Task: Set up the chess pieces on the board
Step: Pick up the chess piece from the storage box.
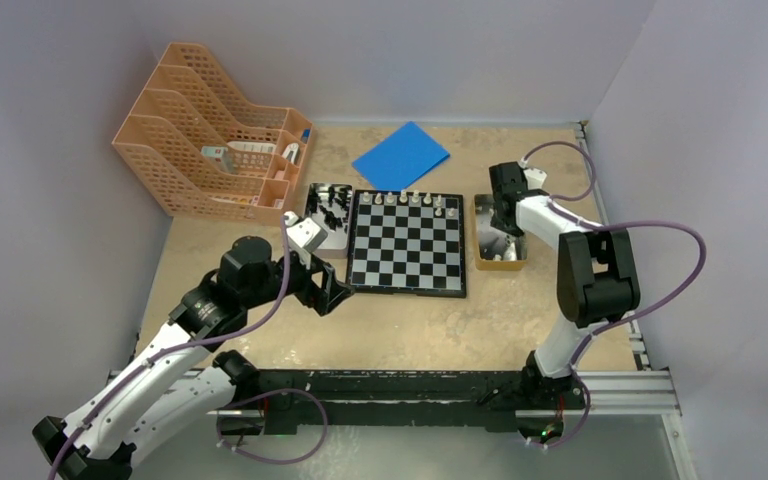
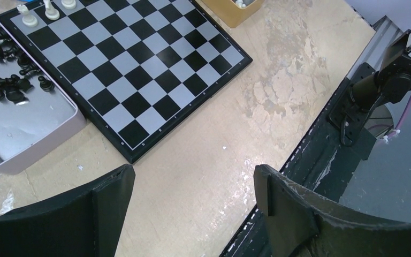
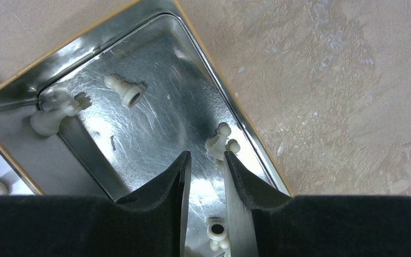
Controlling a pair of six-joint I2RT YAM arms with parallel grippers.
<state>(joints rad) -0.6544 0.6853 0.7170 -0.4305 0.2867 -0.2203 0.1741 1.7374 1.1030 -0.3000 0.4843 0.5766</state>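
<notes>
the right gripper (image 3: 206,158) hangs in the yellow-rimmed tin (image 3: 160,107), fingers narrow with nothing between them. a tiny cream pawn (image 3: 218,140) lies on its side just beside one tip, so closing here may push it away or pinch it crooked. the left gripper (image 2: 192,174) is wide and empty near the board (image 2: 134,69).

Tin wall (image 3: 233,104) and white pawn (image 3: 219,140) crowd the right pincer (image 3: 207,157).
</notes>
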